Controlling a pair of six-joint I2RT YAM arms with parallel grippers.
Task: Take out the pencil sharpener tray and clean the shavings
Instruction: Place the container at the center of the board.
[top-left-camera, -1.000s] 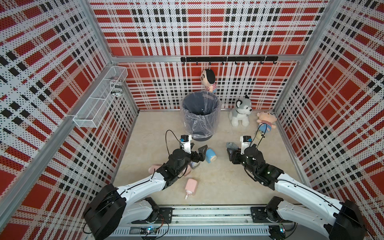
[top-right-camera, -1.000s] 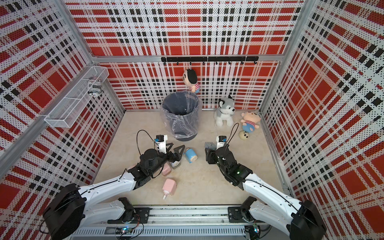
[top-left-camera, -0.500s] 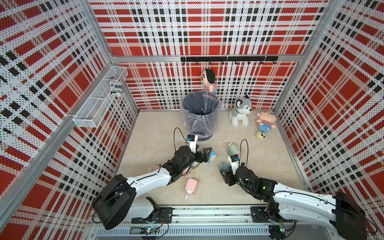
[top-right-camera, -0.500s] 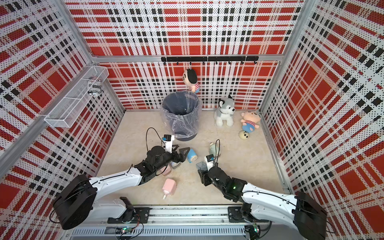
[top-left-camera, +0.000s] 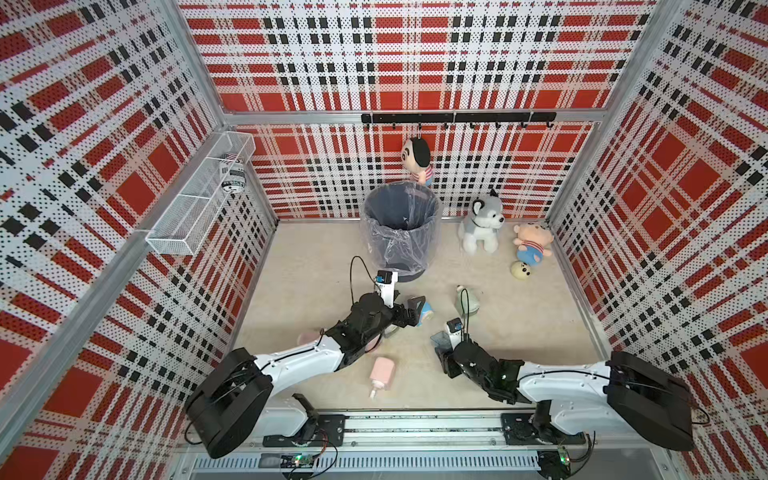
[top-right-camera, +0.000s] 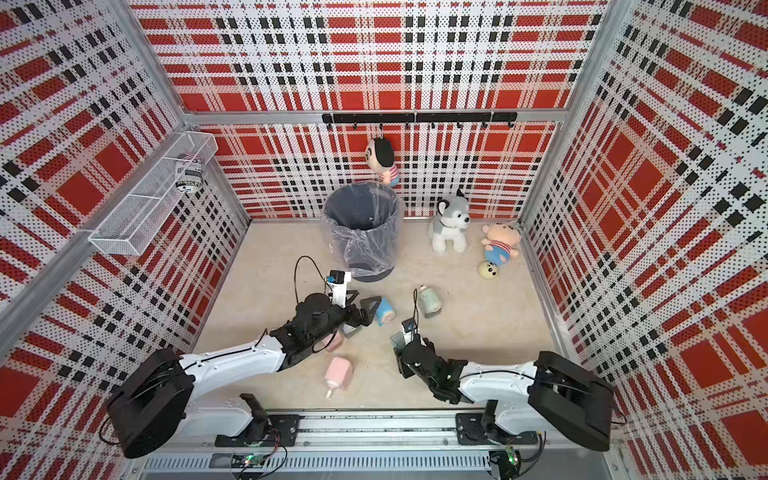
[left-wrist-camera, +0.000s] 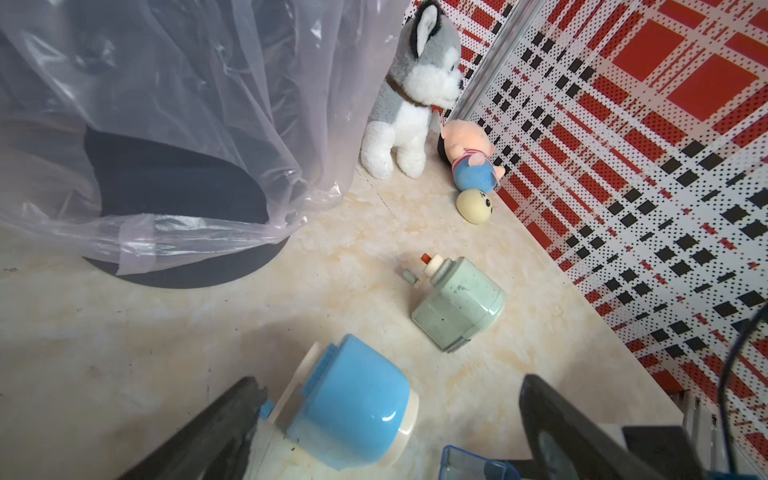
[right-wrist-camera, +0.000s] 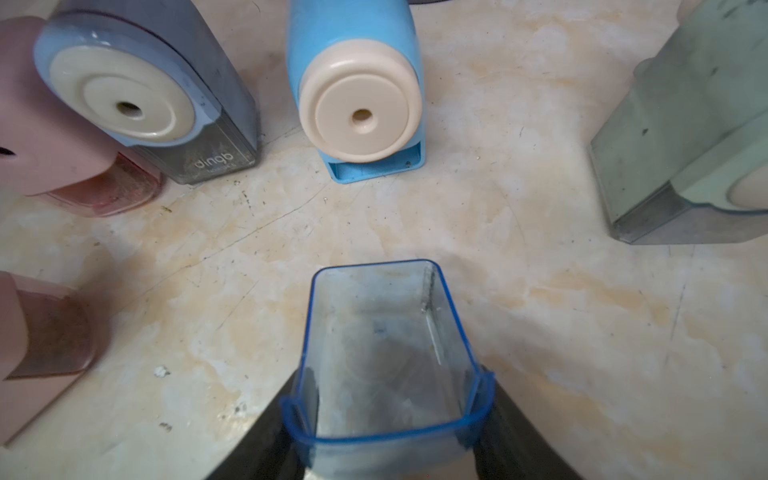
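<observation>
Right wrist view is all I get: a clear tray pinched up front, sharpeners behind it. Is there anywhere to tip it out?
Observer: Yes. To empty the tray, there is a lined bin farther back, beyond the blue sharpener.
Operator: Is anything gripping that blue one?
Observer: No, the left gripper is open, with a finger on either side of it.
Operator: Anything beside the bin?
Observer: A husky plush sits to its right.

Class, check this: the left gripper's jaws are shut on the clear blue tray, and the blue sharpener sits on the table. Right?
No. It is the right gripper whose jaws are shut on the clear blue tray, as the right wrist view shows. The blue sharpener does sit on the table.
</observation>
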